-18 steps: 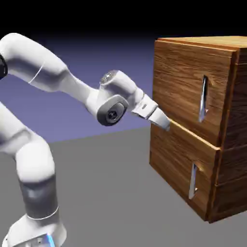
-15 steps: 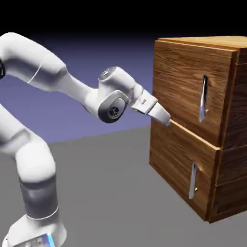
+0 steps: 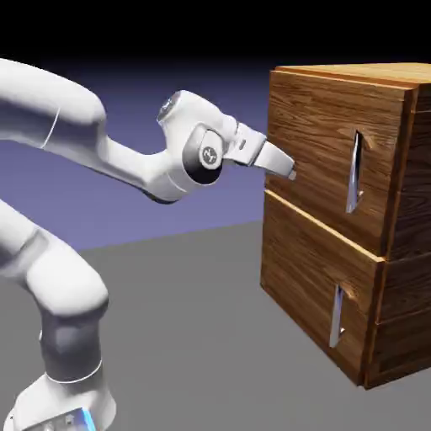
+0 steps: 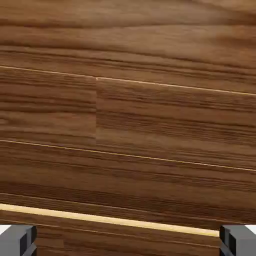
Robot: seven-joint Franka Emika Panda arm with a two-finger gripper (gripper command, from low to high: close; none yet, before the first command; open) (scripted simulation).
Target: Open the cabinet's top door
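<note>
At the right of the exterior view stands the cabinet [image 3: 337,210], its top door [image 3: 332,151] shut flush, the long silver handle [image 3: 356,172] near the door's far edge and well to the right of the gripper [image 3: 290,172]. The gripper sits close to the door's left part, fingers apart, holding nothing; the hand view shows only wood grain with the grey fingertips [image 4: 17,240] at both bottom corners. Judgement: jaws are spread ready to straddle the handle, so a sideways shift is needed first.
</note>
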